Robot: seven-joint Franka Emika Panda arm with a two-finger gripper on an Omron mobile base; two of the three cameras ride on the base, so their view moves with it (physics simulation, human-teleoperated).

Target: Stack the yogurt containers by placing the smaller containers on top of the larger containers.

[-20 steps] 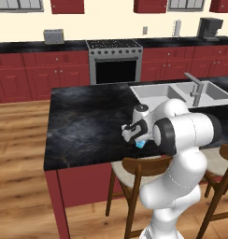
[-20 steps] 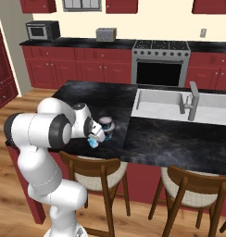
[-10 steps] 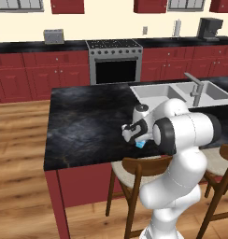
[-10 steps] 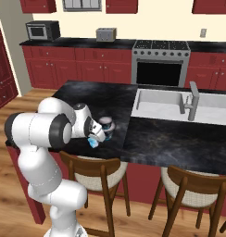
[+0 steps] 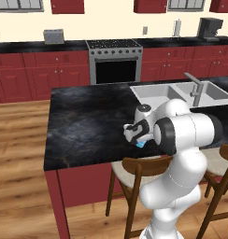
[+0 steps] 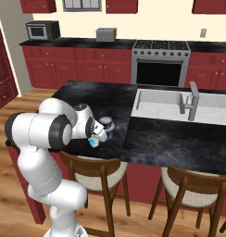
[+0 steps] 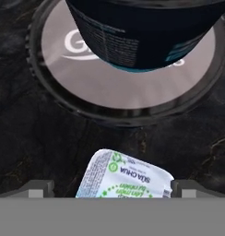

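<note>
My pincer [image 7: 112,196] is spread wide open, low over the dark tabletop [image 5: 83,126] near its front edge, with the tiny light-blue squarish cup [image 7: 125,177] between the finger tips but not clamped. Just beyond it, the narrower round cup [image 7: 142,32] sits on the pale lid of the widest round cup [image 7: 86,87]. The squarish cup also shows by my hand [image 6: 93,141].

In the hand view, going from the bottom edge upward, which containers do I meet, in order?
Small squarish cup with the printed white lid → wide round cup's pale lid → dark blue round cup standing on that lid.
</note>
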